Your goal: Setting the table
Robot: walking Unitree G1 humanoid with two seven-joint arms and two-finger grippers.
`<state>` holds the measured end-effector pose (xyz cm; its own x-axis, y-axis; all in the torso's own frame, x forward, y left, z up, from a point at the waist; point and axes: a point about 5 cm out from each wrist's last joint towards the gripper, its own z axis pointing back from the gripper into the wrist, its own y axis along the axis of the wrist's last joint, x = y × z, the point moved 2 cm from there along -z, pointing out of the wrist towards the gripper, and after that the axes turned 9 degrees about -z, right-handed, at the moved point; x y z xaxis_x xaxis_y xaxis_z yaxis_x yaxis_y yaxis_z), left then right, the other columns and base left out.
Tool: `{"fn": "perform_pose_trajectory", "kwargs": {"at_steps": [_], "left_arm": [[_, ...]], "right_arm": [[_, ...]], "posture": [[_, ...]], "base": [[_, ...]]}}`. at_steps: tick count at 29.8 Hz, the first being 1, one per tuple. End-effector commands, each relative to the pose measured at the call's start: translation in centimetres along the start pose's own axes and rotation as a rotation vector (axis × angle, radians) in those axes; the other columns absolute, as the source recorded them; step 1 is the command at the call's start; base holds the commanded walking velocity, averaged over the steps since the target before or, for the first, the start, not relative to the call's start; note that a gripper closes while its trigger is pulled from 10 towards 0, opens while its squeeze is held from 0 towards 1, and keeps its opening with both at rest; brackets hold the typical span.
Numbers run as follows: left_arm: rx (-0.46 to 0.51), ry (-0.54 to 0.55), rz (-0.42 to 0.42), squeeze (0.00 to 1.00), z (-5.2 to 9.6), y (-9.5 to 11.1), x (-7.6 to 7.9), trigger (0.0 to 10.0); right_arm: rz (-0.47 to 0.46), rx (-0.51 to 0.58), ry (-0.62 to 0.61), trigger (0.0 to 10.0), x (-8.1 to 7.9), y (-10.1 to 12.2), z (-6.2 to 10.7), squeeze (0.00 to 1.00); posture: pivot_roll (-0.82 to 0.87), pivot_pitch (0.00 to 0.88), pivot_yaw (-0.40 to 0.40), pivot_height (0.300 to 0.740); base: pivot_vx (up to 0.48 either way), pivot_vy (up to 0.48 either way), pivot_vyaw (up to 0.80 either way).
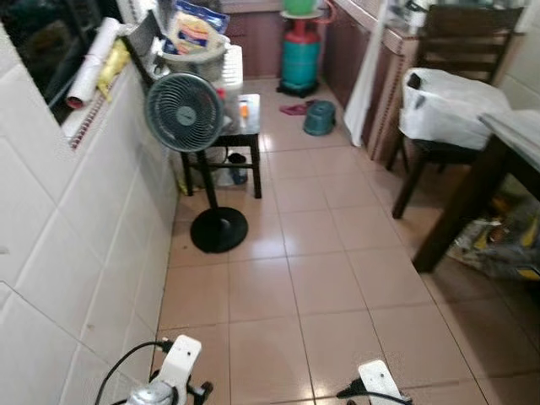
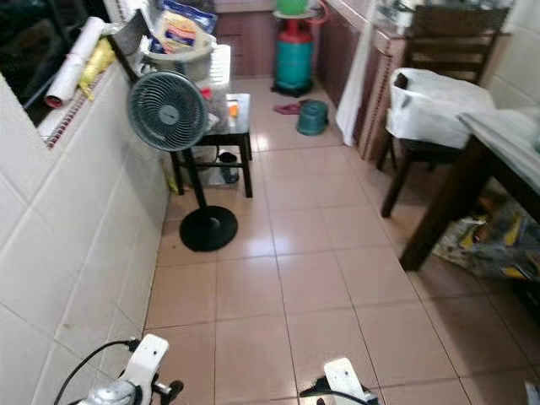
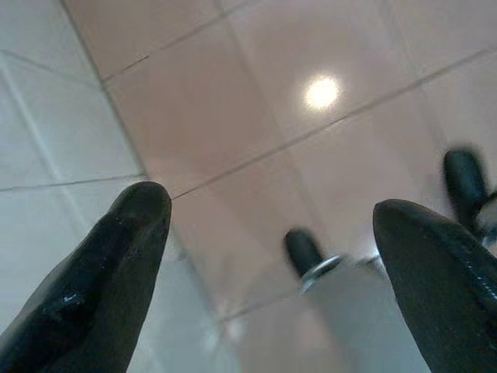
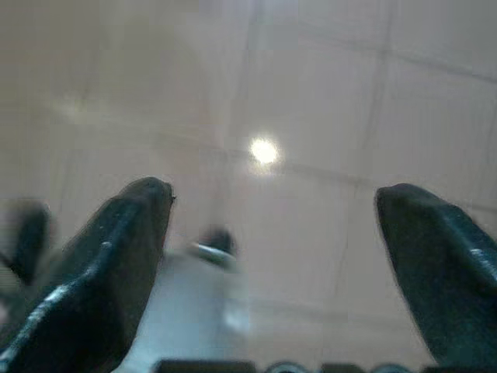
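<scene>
left claw (image 3: 268, 233) wide, right claw (image 4: 272, 225) wide, tiled floor (image 1: 312, 287) between wall (image 1: 67, 253) and table (image 1: 515, 143)

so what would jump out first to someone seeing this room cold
Probably the grey pedestal fan, standing on the tiled floor by the white tiled wall on the left, in front of a dark chair piled with things. Next, the teal gas cylinder at the far end, and the white plastic bag on a dark wooden chair to the right.

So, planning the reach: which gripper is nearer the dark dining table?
Right. The right gripper hangs low on the dark dining table's side; the left gripper hangs beside the tiled wall.
</scene>
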<state>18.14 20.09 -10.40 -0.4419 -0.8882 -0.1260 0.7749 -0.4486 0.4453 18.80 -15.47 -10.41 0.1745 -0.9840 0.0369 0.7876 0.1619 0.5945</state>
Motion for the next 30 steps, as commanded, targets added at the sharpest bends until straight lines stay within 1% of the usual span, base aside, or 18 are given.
{"fn": "perform_pose_trajectory", "kwargs": {"at_steps": [1, 30], "left_arm": [[0.061, -0.015, -0.011, 0.00, -0.32, 2.23, 0.37, 10.0], [0.051, -0.019, -0.028, 0.00, -0.29, 1.97, 0.36, 10.0]], "right_arm": [[0.012, -0.041, -0.029, 10.0, 1.36, -1.27, 0.38, 0.00], [0.047, -0.042, -0.013, 10.0, 0.96, -1.51, 0.42, 0.00]], "posture": [[-0.04, 0.000, 0.038, 0.740], [-0.03, 0.000, 0.037, 0.740]], "base": [[0.420, 0.000, 0.00], [0.416, 0.000, 0.00]]}}
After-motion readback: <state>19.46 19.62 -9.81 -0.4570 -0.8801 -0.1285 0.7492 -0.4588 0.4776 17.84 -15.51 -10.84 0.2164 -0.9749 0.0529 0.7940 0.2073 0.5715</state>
